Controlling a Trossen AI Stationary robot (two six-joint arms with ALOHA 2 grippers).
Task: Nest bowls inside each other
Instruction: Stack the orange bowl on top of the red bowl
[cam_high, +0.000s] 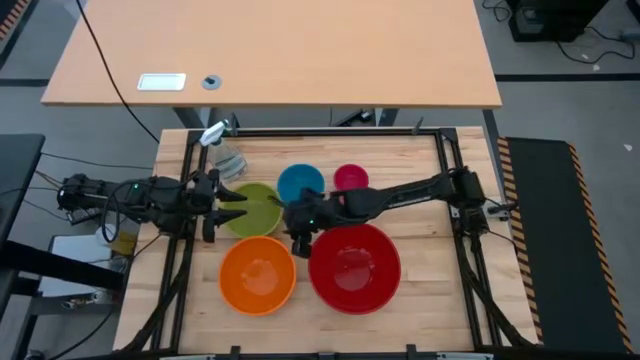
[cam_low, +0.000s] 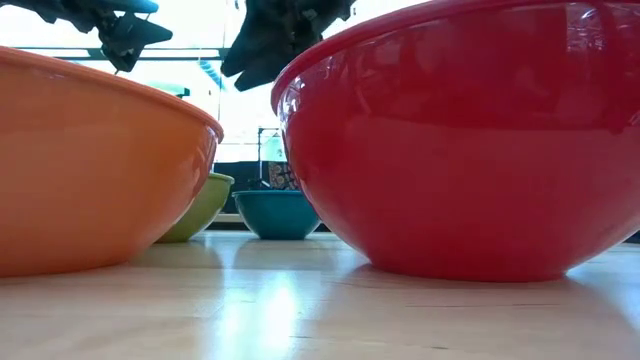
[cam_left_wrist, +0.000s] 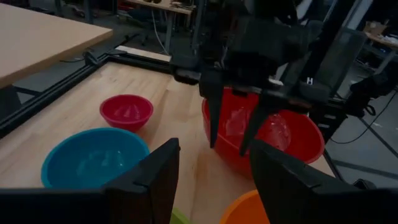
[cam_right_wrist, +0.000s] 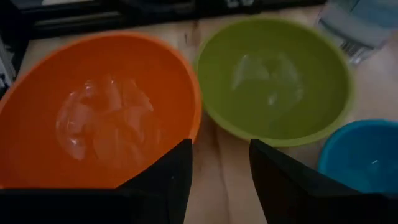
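Note:
Five bowls stand apart on their bases on the wooden table: red (cam_high: 354, 265) and orange (cam_high: 258, 273) near the front, lime green (cam_high: 255, 208), blue (cam_high: 300, 183) and small pink (cam_high: 350, 178) behind them. My left gripper (cam_high: 238, 205) hovers open over the green bowl's left rim, nothing between its fingers (cam_left_wrist: 155, 180). My right gripper (cam_high: 300, 240) hangs open above the gap between the orange bowl (cam_right_wrist: 99, 118) and the red bowl (cam_left_wrist: 280, 134), slanting down toward the green bowl (cam_right_wrist: 273, 81). It is empty too.
A clear spray bottle (cam_high: 225, 150) stands at the table's far left corner, just behind the green bowl. Black frame rails (cam_high: 440, 160) border the table. A pale desk (cam_high: 280, 50) lies beyond the far edge. Bare wood shows at the right (cam_high: 425, 250).

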